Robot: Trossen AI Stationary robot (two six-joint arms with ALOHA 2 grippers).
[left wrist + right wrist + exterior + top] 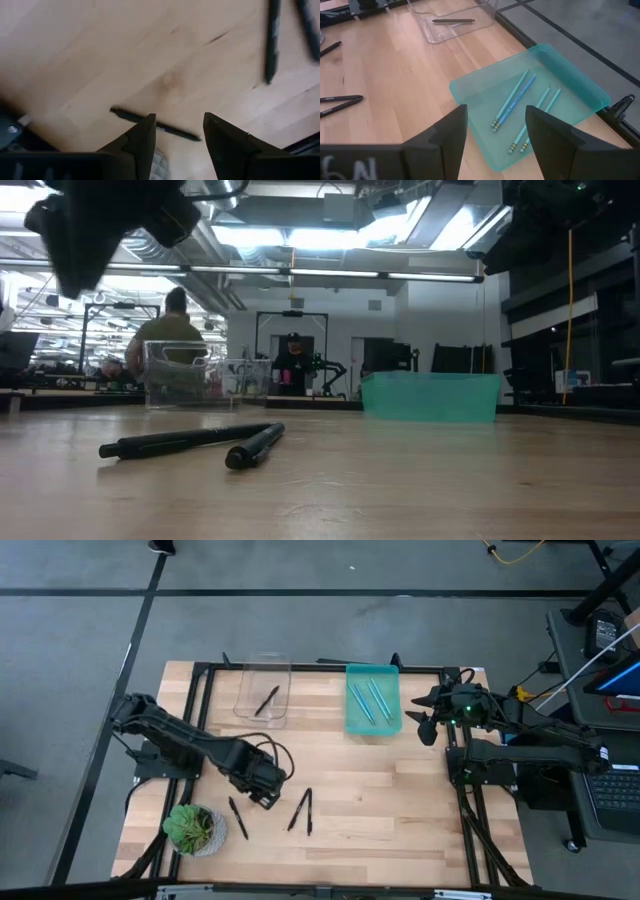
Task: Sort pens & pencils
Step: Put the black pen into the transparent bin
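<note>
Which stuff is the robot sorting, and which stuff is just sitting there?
For the job:
- three black sticks on the table
- black stick in the clear tray
- four blue pencils in the teal tray
- left claw, open over one black stick

Just sitting there:
- potted plant

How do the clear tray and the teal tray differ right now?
The clear tray is see-through; the teal tray is tinted green-blue. The clear tray holds one black stick; the teal tray holds four light blue sticks. Both sit along the table's far edge.
</note>
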